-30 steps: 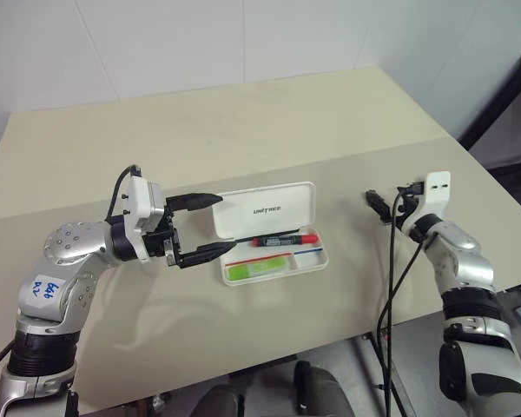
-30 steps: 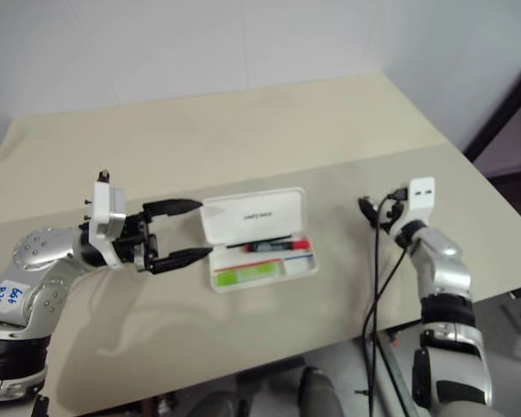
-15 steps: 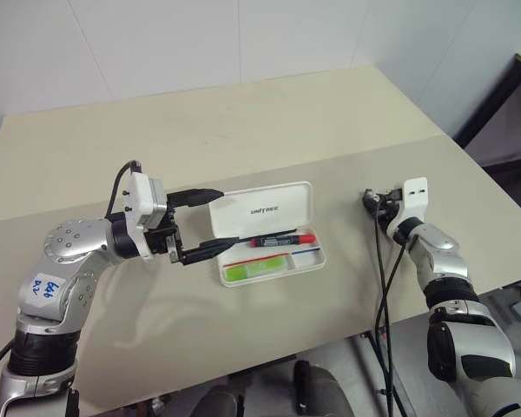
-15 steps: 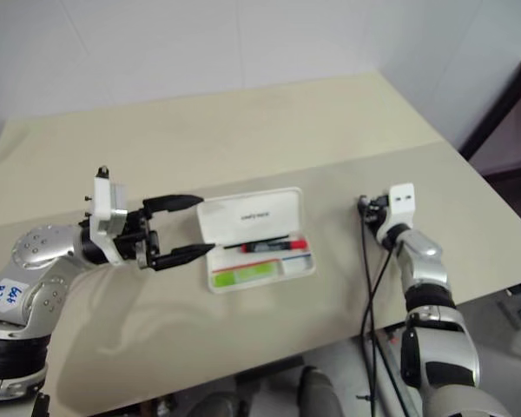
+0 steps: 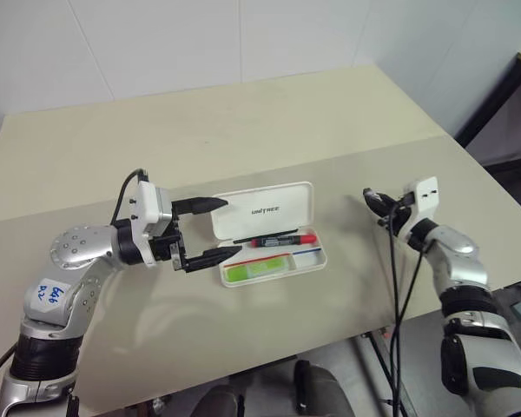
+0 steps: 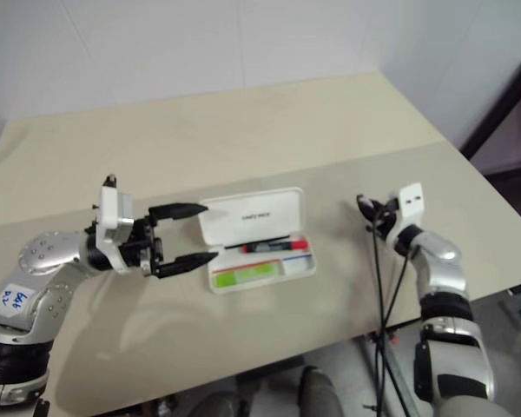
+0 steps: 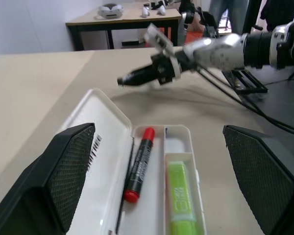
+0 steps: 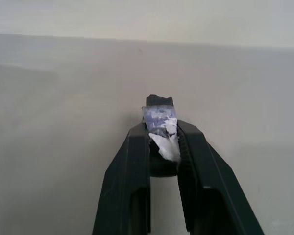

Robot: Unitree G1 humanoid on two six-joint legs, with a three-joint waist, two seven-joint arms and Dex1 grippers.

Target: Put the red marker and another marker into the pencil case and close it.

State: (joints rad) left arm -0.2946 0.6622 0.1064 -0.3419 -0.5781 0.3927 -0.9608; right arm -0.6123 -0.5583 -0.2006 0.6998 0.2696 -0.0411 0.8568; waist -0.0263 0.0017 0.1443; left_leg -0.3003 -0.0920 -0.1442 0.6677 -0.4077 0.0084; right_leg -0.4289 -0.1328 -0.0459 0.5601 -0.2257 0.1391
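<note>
The white pencil case (image 5: 286, 201) lies open mid-table with its lid raised at the back. In its tray the red marker (image 5: 282, 239) lies along the back compartment, red cap to the right. A lime green block lies in the front compartment. My left gripper (image 5: 234, 227) is open, level, just left of the case, its fingers (image 7: 63, 171) either side of the case's left end without touching it. My right gripper (image 5: 371, 196) is shut on another marker, well right of the case above bare table. A whitish patch shows at its fingertips (image 8: 161, 134).
A black cable (image 5: 391, 287) hangs from my right wrist over the table's front edge. A dark frame (image 5: 495, 104) stands beyond the back right corner. Another table (image 7: 122, 17) stands far off to my right.
My right gripper has shut on another marker and its wrist has swung round, staying about where it was. My left gripper stays open beside the case.
</note>
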